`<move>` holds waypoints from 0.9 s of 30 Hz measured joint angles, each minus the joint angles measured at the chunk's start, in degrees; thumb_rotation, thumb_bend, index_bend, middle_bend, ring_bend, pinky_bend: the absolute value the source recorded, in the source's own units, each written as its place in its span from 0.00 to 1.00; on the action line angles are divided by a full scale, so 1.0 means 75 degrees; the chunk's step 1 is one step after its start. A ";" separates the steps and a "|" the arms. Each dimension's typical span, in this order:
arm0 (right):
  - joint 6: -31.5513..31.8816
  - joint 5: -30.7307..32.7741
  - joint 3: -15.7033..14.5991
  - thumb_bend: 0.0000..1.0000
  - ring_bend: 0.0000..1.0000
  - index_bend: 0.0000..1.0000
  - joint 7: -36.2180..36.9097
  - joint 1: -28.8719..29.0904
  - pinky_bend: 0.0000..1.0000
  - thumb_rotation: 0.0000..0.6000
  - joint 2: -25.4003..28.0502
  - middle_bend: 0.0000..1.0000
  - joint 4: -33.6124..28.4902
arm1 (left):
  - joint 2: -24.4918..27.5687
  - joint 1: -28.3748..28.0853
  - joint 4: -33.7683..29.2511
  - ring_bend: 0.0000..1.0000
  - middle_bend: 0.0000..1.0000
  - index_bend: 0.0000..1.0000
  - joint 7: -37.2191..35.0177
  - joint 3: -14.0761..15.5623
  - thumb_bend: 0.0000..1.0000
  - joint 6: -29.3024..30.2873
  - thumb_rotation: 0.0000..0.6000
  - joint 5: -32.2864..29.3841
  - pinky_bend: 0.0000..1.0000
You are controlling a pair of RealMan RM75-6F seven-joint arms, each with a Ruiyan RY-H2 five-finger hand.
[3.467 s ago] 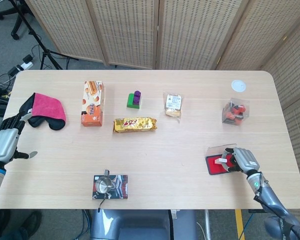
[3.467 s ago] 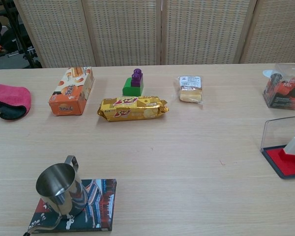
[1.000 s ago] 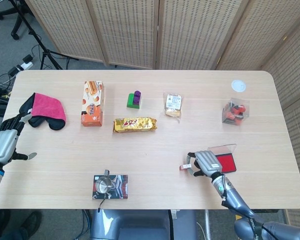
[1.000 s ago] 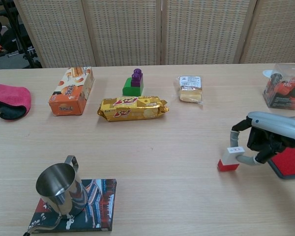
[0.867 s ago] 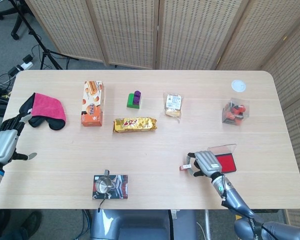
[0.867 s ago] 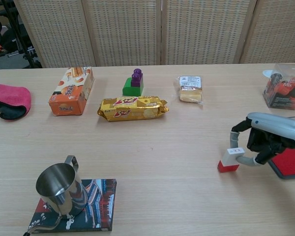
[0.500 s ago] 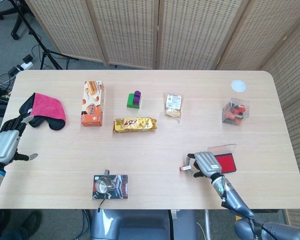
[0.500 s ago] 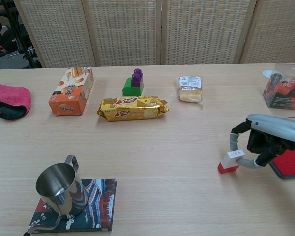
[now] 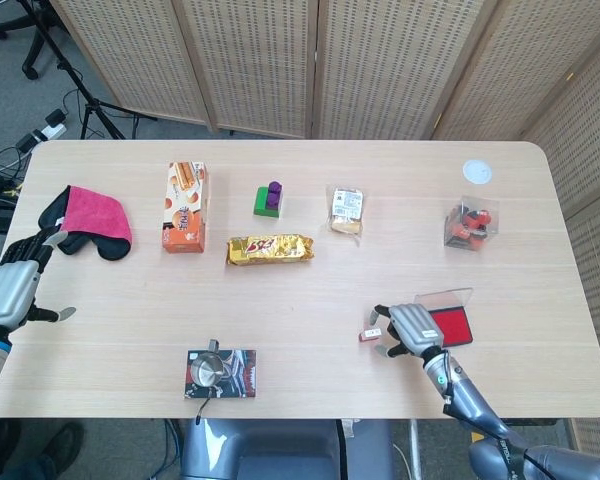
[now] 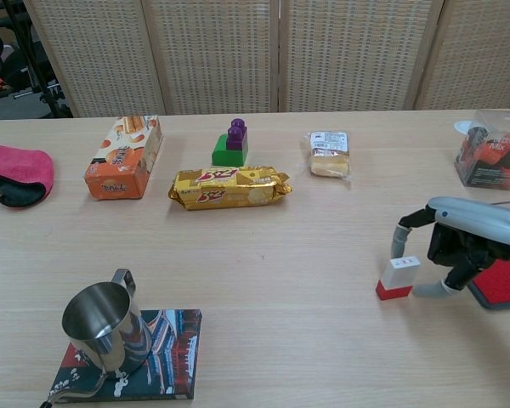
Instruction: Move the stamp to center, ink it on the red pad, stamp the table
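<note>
White block stamp with red base (image 10: 399,278) stands upright on table just left of right hand (image 10: 469,244); fingers spread, holding nothing. Red ink pad (image 10: 503,283) under hand's right side. Stamp placed; inking, stamping judged pending.

Stamp (image 10: 399,278) upright beside red pad (image 10: 501,284), apparently released.

We see our right hand (image 9: 408,327) beside the stamp (image 9: 373,333), fingers spread, with the red pad (image 9: 453,325) just behind it; our left hand (image 9: 8,290) hangs off the table's (image 9: 310,300) edge.
</note>
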 measured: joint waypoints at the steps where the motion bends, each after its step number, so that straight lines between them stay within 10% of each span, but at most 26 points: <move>1: -0.0002 0.0002 -0.0007 0.24 1.00 0.39 -0.0012 -0.0001 1.00 1.00 0.0011 1.00 -0.0021 | 0.0001 0.0004 0.0000 0.00 0.00 0.00 -0.0004 -0.0002 0.10 0.0011 1.00 0.0002 0.00; 17: 0.1147 -0.1549 -0.0072 0.22 0.97 0.36 0.0445 -0.0318 1.00 1.00 0.1150 0.91 -0.1123 | 0.0181 0.0150 -0.0116 0.00 0.00 0.00 -0.0337 0.0006 0.10 0.0137 1.00 0.0318 0.00; 20: 0.1755 -0.2211 -0.0091 0.08 0.77 0.33 0.0696 -0.0443 0.97 1.00 0.1431 0.74 -0.1148 | 0.0237 0.0214 -0.0152 0.00 0.00 0.00 -0.0446 0.0015 0.10 0.0203 1.00 0.0457 0.00; 24: 0.2651 -0.2697 -0.0081 0.00 0.13 0.17 0.0960 -0.0712 0.51 1.00 0.2045 0.20 -0.1103 | 0.0273 0.0401 -0.0199 0.00 0.00 0.00 -0.0543 0.0087 0.10 0.0484 1.00 0.0795 0.00; 27: 0.2866 -0.2622 -0.0096 0.00 0.00 0.07 0.0987 -0.0978 0.24 1.00 0.2761 0.01 -0.1226 | 0.0219 0.0599 -0.0159 0.00 0.00 0.00 -0.0587 0.0172 0.10 0.0841 1.00 0.1172 0.00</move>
